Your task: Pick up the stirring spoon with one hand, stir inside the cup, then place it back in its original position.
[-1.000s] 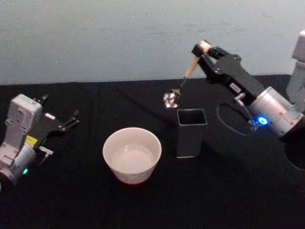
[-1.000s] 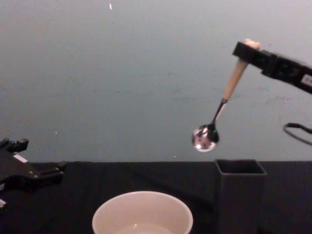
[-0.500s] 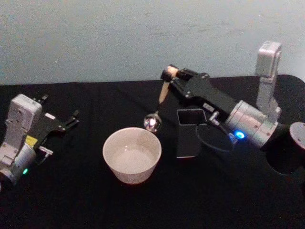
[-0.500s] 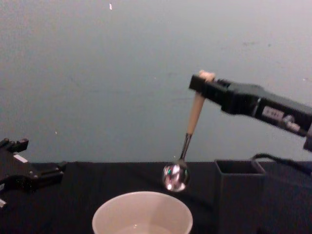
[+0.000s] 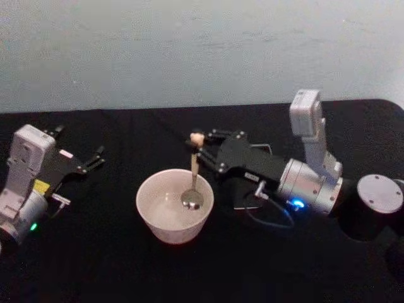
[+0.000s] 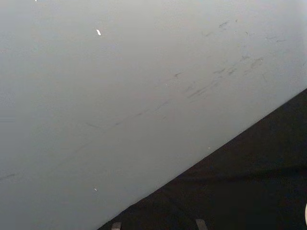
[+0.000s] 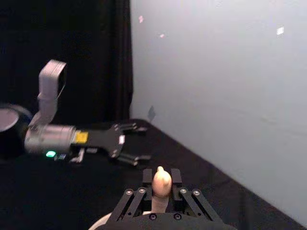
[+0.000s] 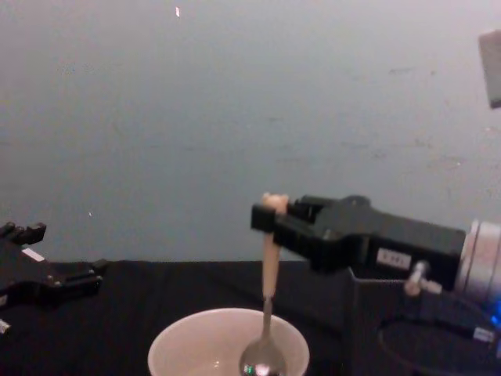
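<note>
Swinging down and toward 9 o'clock since half a second ago, the right gripper (image 5: 201,140) has carried the stirring spoon (image 5: 192,183) from just above the rim into the cup (image 5: 173,230); a second ago it was held high above the dark grey holder (image 8: 376,329).

Black cloth covers the table (image 5: 95,265), with a pale wall at 12 o'clock behind it. The right arm lies low across the table, reaching in from 3 o'clock of the cup, and its gripper (image 8: 270,215) is clamped on the top of the spoon's beige handle, the tiny bear head (image 7: 161,181) poking up between the fingers. The left gripper (image 5: 79,144) rests well apart at 9 o'clock of the cup, its fingers spread with nothing between them. The cream cup (image 8: 180,337) stands upright near the table's middle; the holder stands just beside it at 3 o'clock, largely behind the right arm. The spoon (image 8: 268,274) hangs almost upright, its metal stem crossing the rim's 1 o'clock side and its small bowl low inside the cup
</note>
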